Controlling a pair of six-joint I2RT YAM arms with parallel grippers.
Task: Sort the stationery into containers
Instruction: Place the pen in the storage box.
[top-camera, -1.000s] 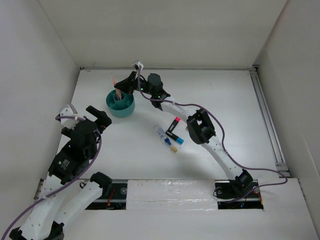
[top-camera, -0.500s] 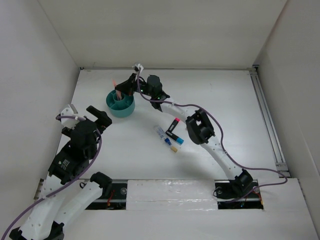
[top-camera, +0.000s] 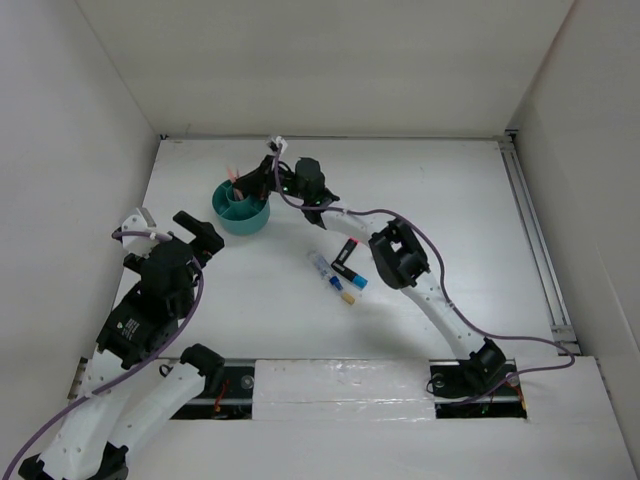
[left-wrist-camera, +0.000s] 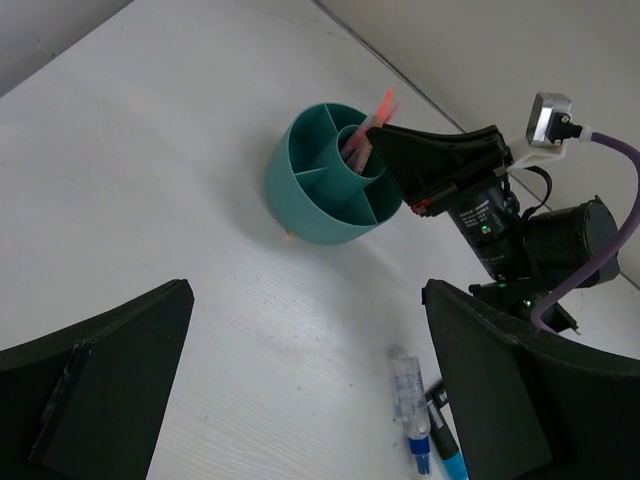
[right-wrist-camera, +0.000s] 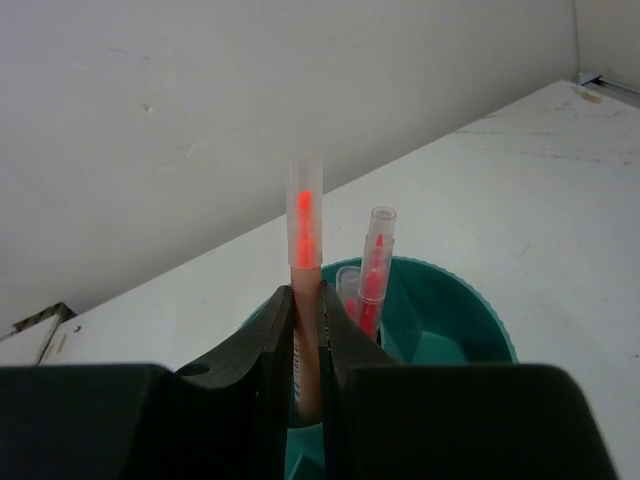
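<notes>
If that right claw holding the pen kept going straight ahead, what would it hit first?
Most likely the teal organiser cup: the right gripper, shut on a pink-red pen, points straight at it, near the pens already standing inside. It is very close.

The organiser cup (top-camera: 244, 222) stands on the table (top-camera: 460, 200) toward its far left. The right gripper (top-camera: 248, 181) sits over the cup's far side with a pen (right-wrist-camera: 306, 250) upright between its fingers; the pen's lower end seems to reach into the centre tube, though the fingers hide it. Two more pens (right-wrist-camera: 374, 270) stand in that tube just right of it. A cluster of loose pens and markers (top-camera: 338, 267) lies mid-table, right of the cup and nearer, well apart from it. A small block (top-camera: 348, 297) lies at the cluster's near end. The left gripper (top-camera: 190, 232) is near-left of the cup, apart from it.
</notes>
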